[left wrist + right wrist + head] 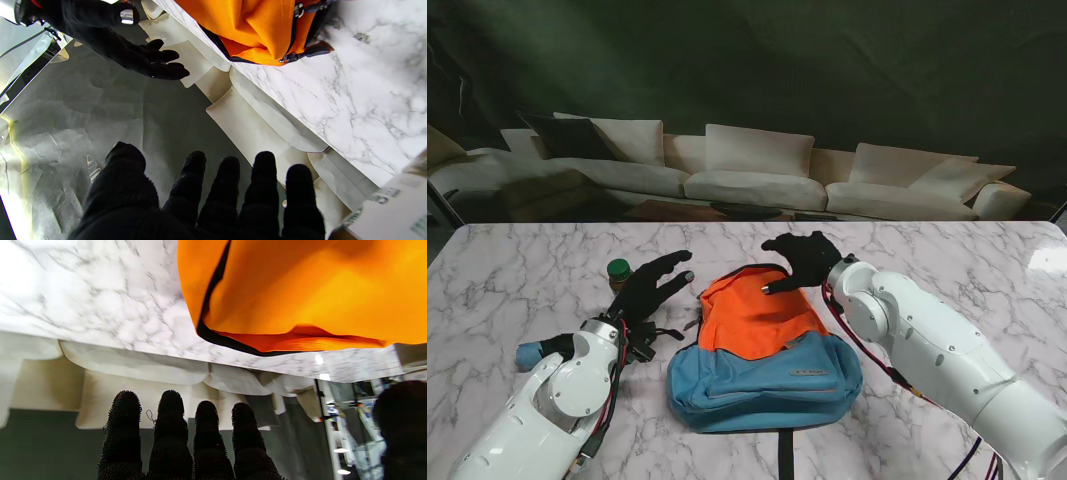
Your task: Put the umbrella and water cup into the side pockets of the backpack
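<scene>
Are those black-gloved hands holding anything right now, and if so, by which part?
Nothing is held. The left hand and the right hand are both open with fingers spread, near the backpack.

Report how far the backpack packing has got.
Done: nothing that shows. The water cup stands on the table left of the backpack; a blue object, perhaps the umbrella, lies behind the left arm. In hand: nothing; the left robot hand is open beside the cup, the right robot hand open over the orange top. Left: both items and both side pockets.
</scene>
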Robot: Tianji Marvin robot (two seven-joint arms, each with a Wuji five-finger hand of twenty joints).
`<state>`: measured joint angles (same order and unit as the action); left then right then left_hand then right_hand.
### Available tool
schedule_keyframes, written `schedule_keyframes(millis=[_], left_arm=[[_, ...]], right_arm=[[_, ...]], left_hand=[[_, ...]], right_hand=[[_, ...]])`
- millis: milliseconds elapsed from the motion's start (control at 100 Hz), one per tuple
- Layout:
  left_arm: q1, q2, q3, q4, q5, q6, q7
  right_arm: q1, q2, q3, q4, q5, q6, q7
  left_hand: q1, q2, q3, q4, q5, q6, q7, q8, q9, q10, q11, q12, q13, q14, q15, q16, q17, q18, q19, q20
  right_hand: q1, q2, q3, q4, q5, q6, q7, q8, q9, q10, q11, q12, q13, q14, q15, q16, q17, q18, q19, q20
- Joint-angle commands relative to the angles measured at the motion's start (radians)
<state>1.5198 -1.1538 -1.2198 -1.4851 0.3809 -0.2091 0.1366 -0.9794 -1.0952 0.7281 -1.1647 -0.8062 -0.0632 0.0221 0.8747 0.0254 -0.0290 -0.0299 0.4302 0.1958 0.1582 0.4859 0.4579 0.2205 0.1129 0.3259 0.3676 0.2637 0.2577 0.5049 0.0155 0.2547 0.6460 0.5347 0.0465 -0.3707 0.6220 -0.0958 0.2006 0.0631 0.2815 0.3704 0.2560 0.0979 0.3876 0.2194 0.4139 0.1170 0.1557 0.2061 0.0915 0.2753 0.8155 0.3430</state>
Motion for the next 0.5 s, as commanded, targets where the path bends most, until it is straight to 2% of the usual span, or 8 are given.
schedule_keyframes(millis=[0, 60, 150, 250, 320, 490], left_arm=[[0.002, 0.000, 0.000, -0.003, 0.001, 0.000, -0.012], [0.002, 0.000, 0.001, -0.002, 0.002, -0.001, -0.012], [-0.001, 0.001, 0.002, 0.001, 0.006, -0.002, -0.013], [-0.003, 0.001, 0.006, 0.004, 0.007, 0.002, -0.015], [-0.003, 0.002, 0.007, 0.005, 0.008, 0.003, -0.016], [-0.005, 0.002, 0.006, 0.008, 0.013, 0.000, -0.012]], right_arm=[[0.010, -0.005, -0.009, 0.025, 0.009, 0.028, 0.014], [0.023, -0.002, -0.028, 0.030, 0.010, 0.070, 0.051], [0.040, 0.007, -0.059, 0.032, 0.019, 0.122, 0.126], [0.060, 0.011, -0.099, 0.041, 0.035, 0.163, 0.177], [0.075, 0.006, -0.129, 0.058, 0.059, 0.185, 0.186], [0.105, -0.023, -0.194, 0.117, 0.116, 0.199, 0.148]], left_hand=[[-0.004, 0.041, -0.003, 0.020, -0.017, -0.010, -0.005, 0.000, -0.035, -0.018, -0.012, 0.001, 0.016, -0.002, 0.003, 0.003, -0.006, -0.003, 0.009, 0.015], [-0.005, 0.041, -0.003, 0.020, -0.017, -0.010, -0.005, 0.000, -0.035, -0.019, -0.012, 0.001, 0.016, -0.004, 0.003, 0.004, -0.006, -0.003, 0.009, 0.015], [-0.005, 0.041, -0.003, 0.020, -0.018, -0.009, -0.006, 0.000, -0.034, -0.019, -0.012, 0.001, 0.016, -0.004, 0.003, 0.004, -0.006, -0.002, 0.009, 0.015], [-0.005, 0.041, -0.003, 0.020, -0.020, -0.010, -0.006, -0.001, -0.036, -0.020, -0.012, 0.001, 0.016, -0.003, 0.003, 0.004, -0.006, -0.004, 0.009, 0.015], [-0.005, 0.041, -0.003, 0.020, -0.021, -0.010, -0.007, -0.001, -0.035, -0.018, -0.012, 0.002, 0.016, -0.004, 0.003, 0.004, -0.006, -0.002, 0.009, 0.015], [-0.006, 0.042, -0.002, 0.020, -0.037, -0.009, -0.012, -0.001, -0.036, -0.020, -0.011, 0.002, 0.016, -0.006, 0.003, 0.004, -0.006, -0.002, 0.009, 0.015]], right_hand=[[-0.087, -0.016, 0.029, -0.030, -0.012, 0.045, -0.036, -0.020, -0.049, 0.030, -0.044, -0.016, -0.050, 0.014, -0.050, -0.026, -0.028, 0.018, -0.036, -0.021], [-0.112, -0.003, 0.027, -0.034, 0.003, 0.057, -0.042, -0.021, -0.077, 0.033, -0.056, -0.021, -0.077, 0.015, -0.064, -0.032, -0.045, 0.017, -0.047, -0.024], [-0.149, 0.017, 0.037, -0.045, 0.013, 0.080, -0.083, -0.024, -0.090, 0.042, -0.147, -0.066, -0.119, 0.017, -0.094, -0.051, -0.073, 0.014, -0.094, -0.046], [-0.166, 0.037, 0.030, -0.045, 0.010, 0.104, -0.112, -0.026, -0.093, 0.041, -0.192, -0.085, -0.133, 0.018, -0.109, -0.059, -0.086, 0.014, -0.117, -0.057], [-0.170, 0.045, 0.028, -0.045, -0.007, 0.126, -0.131, -0.030, -0.097, 0.044, -0.205, -0.090, -0.132, 0.020, -0.111, -0.060, -0.088, 0.016, -0.122, -0.060], [-0.154, 0.033, 0.025, -0.042, -0.047, 0.176, -0.204, -0.046, -0.100, 0.066, -0.232, -0.099, -0.114, 0.026, -0.114, -0.061, -0.086, 0.028, -0.133, -0.068]])
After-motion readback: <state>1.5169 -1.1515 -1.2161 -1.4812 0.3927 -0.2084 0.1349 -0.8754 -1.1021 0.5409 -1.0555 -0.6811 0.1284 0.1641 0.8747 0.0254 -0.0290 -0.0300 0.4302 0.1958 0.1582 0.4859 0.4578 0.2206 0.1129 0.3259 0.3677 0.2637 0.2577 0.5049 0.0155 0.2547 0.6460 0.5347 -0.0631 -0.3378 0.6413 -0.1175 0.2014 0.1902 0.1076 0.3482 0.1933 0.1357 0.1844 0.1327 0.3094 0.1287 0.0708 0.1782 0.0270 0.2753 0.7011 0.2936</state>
